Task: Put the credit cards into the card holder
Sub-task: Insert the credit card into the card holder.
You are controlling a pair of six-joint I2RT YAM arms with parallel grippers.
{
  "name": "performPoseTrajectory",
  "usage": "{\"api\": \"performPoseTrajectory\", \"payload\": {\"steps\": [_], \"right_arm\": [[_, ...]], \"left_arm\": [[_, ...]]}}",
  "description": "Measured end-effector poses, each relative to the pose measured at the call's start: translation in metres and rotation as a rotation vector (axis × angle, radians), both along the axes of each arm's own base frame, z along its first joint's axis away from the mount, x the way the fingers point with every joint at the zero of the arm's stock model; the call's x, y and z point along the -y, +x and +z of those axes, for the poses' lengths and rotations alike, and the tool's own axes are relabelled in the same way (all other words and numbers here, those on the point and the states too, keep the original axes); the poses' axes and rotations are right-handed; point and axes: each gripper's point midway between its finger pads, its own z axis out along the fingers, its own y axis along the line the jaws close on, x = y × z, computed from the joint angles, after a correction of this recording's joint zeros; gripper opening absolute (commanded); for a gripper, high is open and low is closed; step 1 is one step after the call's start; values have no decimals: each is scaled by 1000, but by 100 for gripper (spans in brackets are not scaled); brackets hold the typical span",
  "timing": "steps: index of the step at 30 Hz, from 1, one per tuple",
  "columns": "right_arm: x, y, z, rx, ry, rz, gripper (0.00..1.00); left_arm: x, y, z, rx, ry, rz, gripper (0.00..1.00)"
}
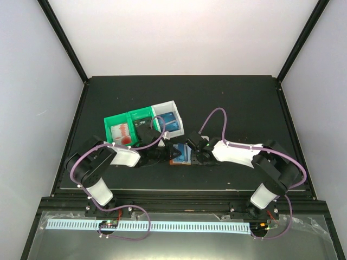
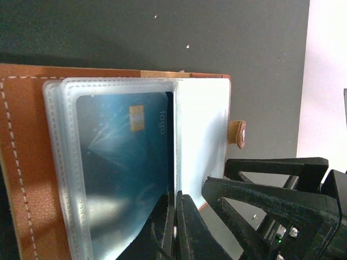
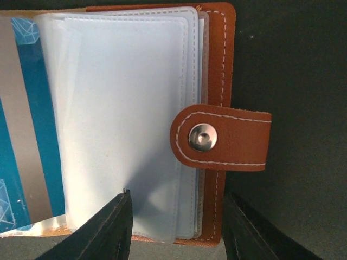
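A brown leather card holder point(image 1: 180, 156) is lying open on the dark table point(image 1: 244, 108), near the middle, between both arms. The left gripper point(image 2: 174, 230), fingers pressed together, is seemingly pinching a clear pocket leaf point(image 2: 200, 130) beside a blue card point(image 2: 122, 162) already pocketed. The right gripper point(image 3: 176, 227) is straddling the snap tab point(image 3: 222, 137) side, jaws spread. More credit cards point(image 1: 171, 122) are waiting in the bins point(image 1: 142, 115) just left of the holder, so fetching one likely comes next.

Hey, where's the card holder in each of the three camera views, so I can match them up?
Top external: the card holder sits just below the picture's centre.
Left wrist: the card holder fills the left and middle, lying open.
Right wrist: the card holder fills most of the picture, snap tab at right.
Shared landmark: the blue card in its pocket.
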Motion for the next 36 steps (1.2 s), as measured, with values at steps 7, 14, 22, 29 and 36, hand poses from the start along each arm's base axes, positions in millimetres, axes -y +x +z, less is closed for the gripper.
{"api": "performPoseTrajectory", "payload": {"steps": [7,14,22,29,36], "right_arm": [[1,0,0,0,1,-5,46],[2,-1,0,0,2,-10,45],[0,-1,0,1,13,-10,44],[0,-1,0,1,15,-13,44],[0,-1,0,1,16,-18,44]], "left_arm": [[3,-1,0,-41,-26,12,1],[8,-2,5,-54,-66,1,2],[11,-6,8,-57,-83,-26,2],[7,-6,1,-70,-51,-10,2],[6,-6,0,-94,-52,9,2]]}}
